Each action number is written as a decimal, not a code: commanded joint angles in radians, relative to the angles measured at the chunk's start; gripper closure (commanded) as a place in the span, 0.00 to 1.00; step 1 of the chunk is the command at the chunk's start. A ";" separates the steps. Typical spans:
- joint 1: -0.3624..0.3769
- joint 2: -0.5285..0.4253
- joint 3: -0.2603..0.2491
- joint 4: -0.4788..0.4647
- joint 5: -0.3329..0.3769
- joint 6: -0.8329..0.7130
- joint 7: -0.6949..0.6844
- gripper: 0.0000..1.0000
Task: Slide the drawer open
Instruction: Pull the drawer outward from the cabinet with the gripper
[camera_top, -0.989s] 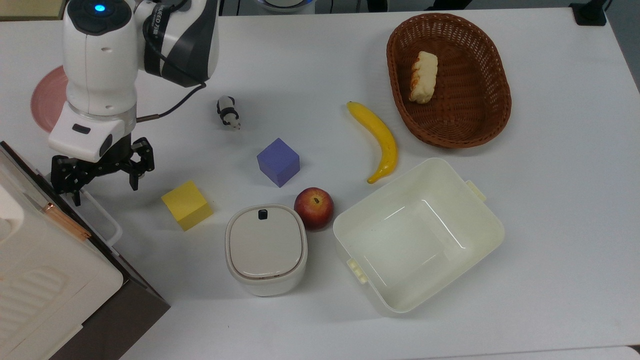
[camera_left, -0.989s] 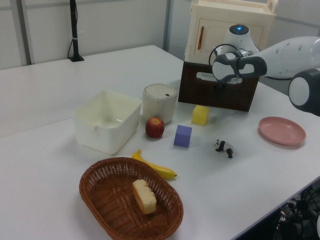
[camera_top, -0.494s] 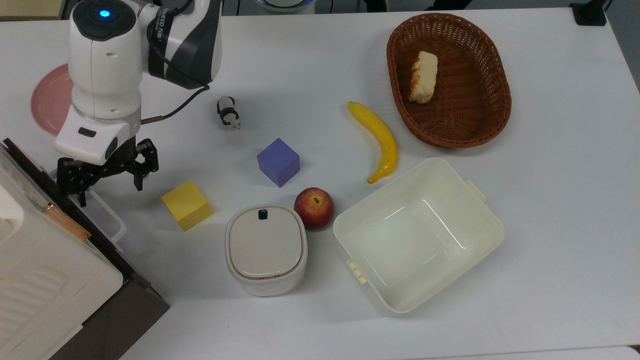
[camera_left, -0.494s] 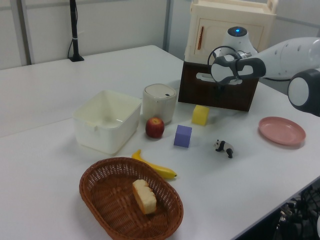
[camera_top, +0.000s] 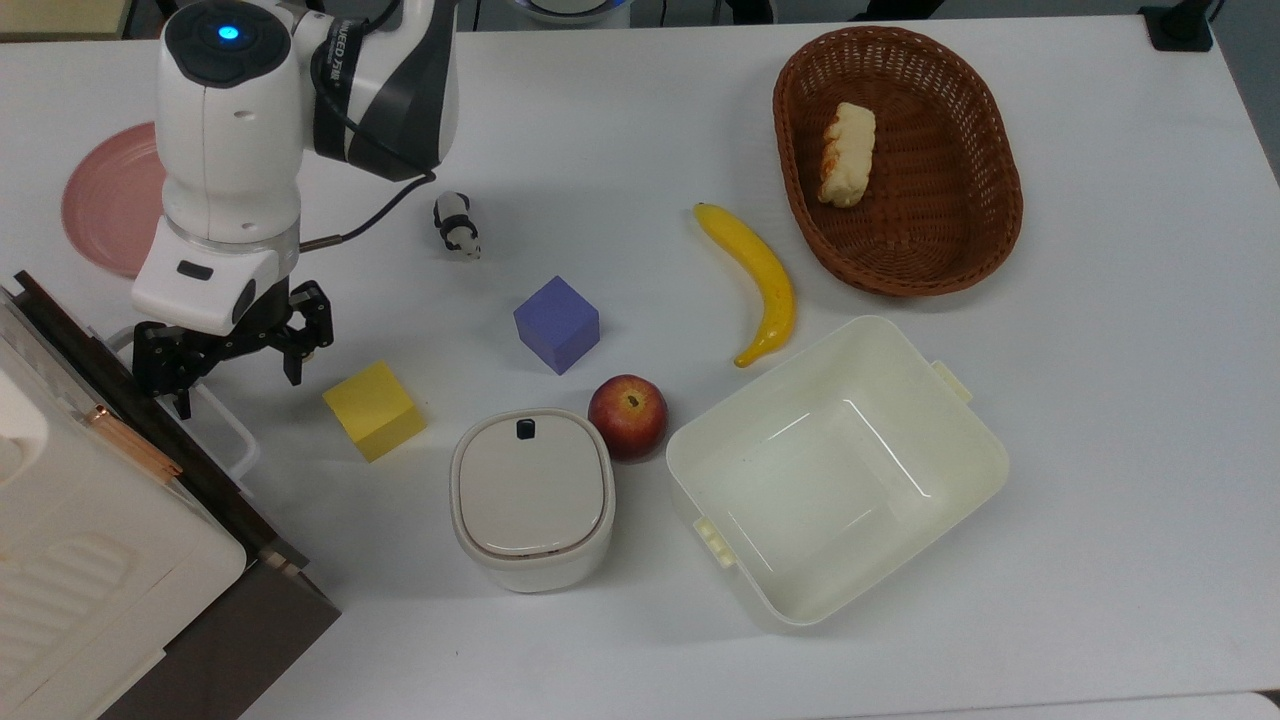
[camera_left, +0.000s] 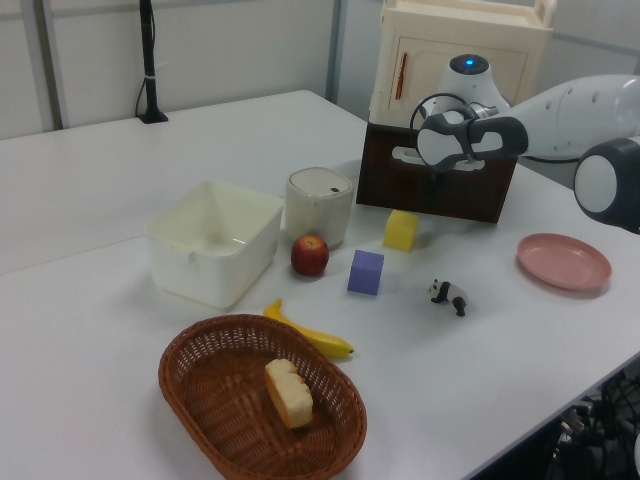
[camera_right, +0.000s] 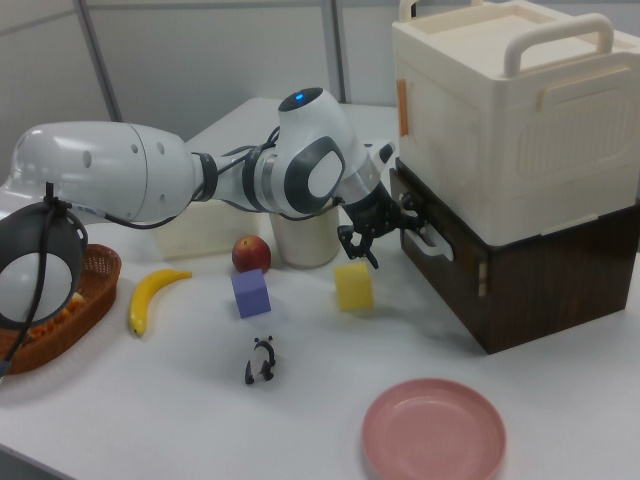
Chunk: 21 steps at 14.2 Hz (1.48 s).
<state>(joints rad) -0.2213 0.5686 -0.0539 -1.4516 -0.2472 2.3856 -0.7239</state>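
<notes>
Nearby, a yellow cube (camera_top: 374, 410) sat just beside the gripper (camera_top: 232, 352) on the top view's right, with a lidded white container (camera_top: 531, 498), an apple (camera_top: 627, 416) and a purple cube (camera_top: 557, 323) further along the white table (camera_top: 1100, 400). A toy panda (camera_top: 456, 224) lay past the arm, a pink plate (camera_top: 105, 197) behind it, and a banana (camera_top: 758, 277) between a wicker basket (camera_top: 900, 160) and a cream tub (camera_top: 835, 470). Nothing stood between the gripper and the drawer (camera_right: 455, 270), which sat at the top view's lower left under a cream case (camera_right: 510, 110). The black fingers (camera_top: 165, 370) straddled the drawer's white bar handle (camera_top: 215, 425) with the jaws spread around it; whether they touched it I could not tell. Compared with a second earlier, the gripper had shifted toward the top view's right, and the handle and dark front panel had come out with it a little.
</notes>
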 joint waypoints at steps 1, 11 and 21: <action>0.011 -0.058 0.016 -0.069 -0.014 -0.008 0.009 0.00; 0.013 -0.073 0.040 -0.082 -0.015 -0.052 0.009 0.00; 0.013 -0.084 0.049 -0.085 -0.014 -0.086 0.009 0.35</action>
<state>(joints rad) -0.2180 0.5196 -0.0176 -1.4794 -0.2500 2.3354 -0.7238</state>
